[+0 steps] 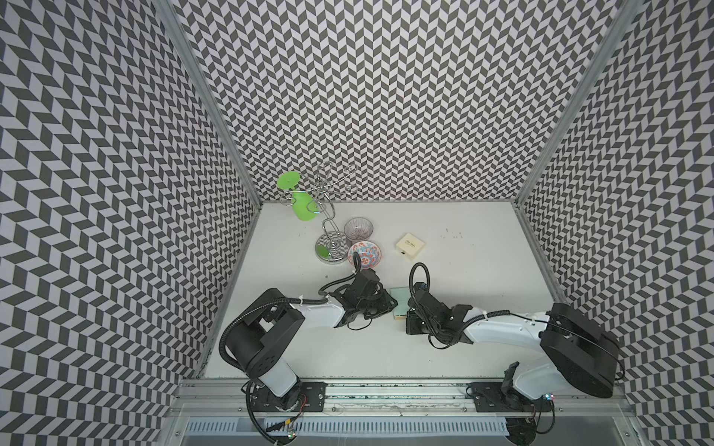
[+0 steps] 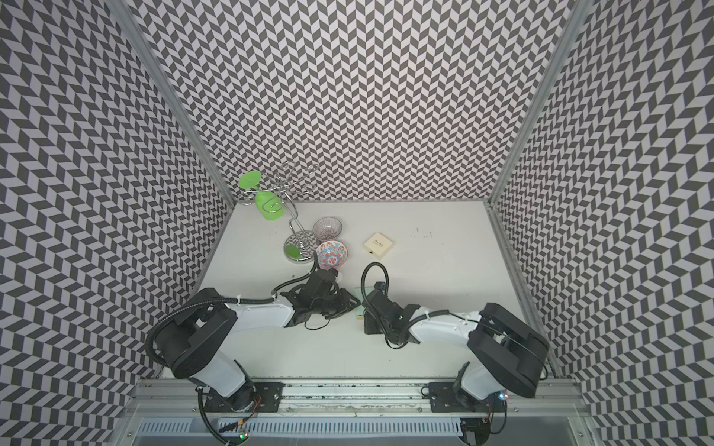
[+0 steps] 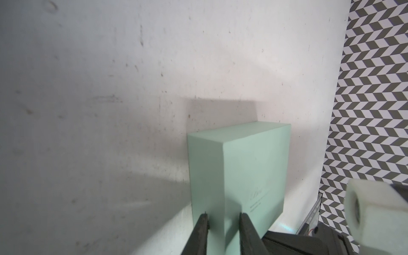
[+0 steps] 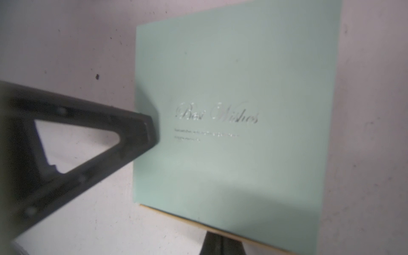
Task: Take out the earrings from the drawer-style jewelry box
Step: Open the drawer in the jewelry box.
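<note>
The drawer-style jewelry box (image 1: 399,300) (image 2: 358,294) is a flat mint-green square lying on the table between my two arms. Silver script is printed on the lid of the box (image 4: 231,88). My left gripper (image 3: 223,218) (image 1: 391,303) is partly open around one edge of the box (image 3: 254,165), one finger on top and one against the side. My right gripper (image 4: 221,241) (image 1: 405,316) is shut, its jaws together at the front edge, where a thin cream strip (image 4: 176,217) shows. Whether it pinches anything is hidden. The earrings are out of view.
A cream square box (image 1: 409,245) lies further back. Behind my left arm stand a patterned bowl (image 1: 364,253), a glass bowl (image 1: 358,228) and a chrome rack (image 1: 331,247) carrying a green glass (image 1: 301,204). Patterned walls enclose three sides.
</note>
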### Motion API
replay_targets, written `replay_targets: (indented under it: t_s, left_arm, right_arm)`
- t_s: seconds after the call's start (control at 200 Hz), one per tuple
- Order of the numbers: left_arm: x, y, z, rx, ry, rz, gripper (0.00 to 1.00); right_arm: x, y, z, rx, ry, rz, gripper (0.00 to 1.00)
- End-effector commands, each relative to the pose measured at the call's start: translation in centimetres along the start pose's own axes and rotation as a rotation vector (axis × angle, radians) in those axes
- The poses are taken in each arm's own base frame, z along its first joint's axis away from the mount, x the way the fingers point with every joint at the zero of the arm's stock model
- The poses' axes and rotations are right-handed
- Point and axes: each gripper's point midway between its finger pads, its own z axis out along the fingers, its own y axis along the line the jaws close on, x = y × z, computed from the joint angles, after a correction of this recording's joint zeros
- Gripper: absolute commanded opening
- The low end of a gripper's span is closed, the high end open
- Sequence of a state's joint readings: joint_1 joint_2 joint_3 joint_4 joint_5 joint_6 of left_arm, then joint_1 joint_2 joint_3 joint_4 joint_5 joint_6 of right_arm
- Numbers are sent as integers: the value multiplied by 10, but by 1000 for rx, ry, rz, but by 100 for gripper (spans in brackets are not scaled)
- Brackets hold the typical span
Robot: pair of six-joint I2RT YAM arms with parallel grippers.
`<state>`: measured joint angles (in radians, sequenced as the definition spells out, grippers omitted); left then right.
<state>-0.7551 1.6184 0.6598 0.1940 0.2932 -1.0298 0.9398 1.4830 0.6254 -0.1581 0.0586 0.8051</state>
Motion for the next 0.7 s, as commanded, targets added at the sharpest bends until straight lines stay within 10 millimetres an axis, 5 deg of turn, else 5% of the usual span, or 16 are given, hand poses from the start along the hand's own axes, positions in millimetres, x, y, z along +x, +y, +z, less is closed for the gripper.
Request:
replay_targets:
  t_s: [0.0,0.2,0.456,0.696]
  left_arm:
    - [7,17,3,-56,2,-16,23]
    - [10,16,5,-57,9,-12,23]
    - [8,-1,-1,-32,-11,34,38]
    - [1,-20,0,5,-23,57,41]
  right_arm:
    - [36,-29,0,89,121,28,0]
    - [42,-37,1,120,140,40,0]
    - [22,-47,0,190,105,39,0]
    - [1,-48,-3,171,79,28,0]
